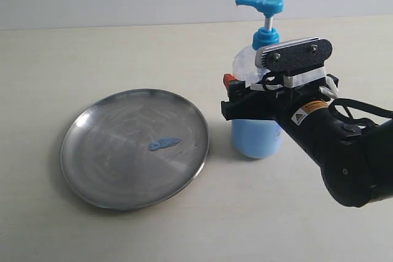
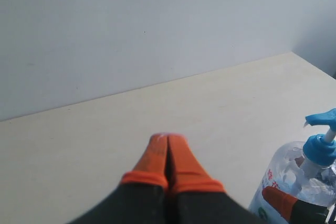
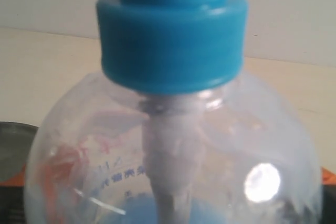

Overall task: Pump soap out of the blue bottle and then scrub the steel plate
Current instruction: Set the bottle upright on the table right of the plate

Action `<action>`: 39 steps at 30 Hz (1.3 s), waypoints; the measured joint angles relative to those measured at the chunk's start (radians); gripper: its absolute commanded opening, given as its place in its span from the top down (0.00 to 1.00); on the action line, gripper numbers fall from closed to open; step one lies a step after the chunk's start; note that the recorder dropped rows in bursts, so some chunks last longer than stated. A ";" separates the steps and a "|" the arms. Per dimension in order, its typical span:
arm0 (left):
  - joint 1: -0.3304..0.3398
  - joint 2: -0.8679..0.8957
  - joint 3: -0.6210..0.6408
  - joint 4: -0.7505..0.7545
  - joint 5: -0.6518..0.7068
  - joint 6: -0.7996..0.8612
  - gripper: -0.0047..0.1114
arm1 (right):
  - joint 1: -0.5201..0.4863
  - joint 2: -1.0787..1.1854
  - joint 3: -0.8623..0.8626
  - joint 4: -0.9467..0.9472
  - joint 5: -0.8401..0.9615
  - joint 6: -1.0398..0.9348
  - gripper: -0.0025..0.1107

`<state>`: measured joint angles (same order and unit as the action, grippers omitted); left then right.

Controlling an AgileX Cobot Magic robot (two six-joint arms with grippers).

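blue bottle [image 1: 255,139] upright, spout toward steel plate [image 1: 110,164] | right jaws grasping it | left jaws clenched

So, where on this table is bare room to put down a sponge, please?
Bare table lies behind the steel plate, toward the far edge, and a smaller patch in front of it. The strip between the plate and the blue bottle is narrow. It is crowded around the bottle, where the right gripper holds it. The soap puddle occupies the plate's middle.
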<state>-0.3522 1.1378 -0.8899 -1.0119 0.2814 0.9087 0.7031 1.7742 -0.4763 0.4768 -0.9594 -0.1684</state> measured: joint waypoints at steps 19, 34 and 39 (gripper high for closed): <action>0.000 0.000 0.000 -0.006 -0.001 0.000 0.96 | 0.000 0.004 0.000 -0.001 -0.006 0.000 0.20; 0.000 0.000 0.000 -0.018 -0.001 0.000 0.96 | 0.000 -0.042 0.000 -0.001 -0.029 0.000 0.09; 0.000 0.000 0.000 -0.018 0.001 0.000 0.96 | 0.000 -0.091 0.000 -0.001 -0.001 -0.015 0.09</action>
<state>-0.3522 1.1378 -0.8899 -1.0303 0.2823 0.9087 0.7031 1.6831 -0.4763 0.4761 -0.9604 -0.1831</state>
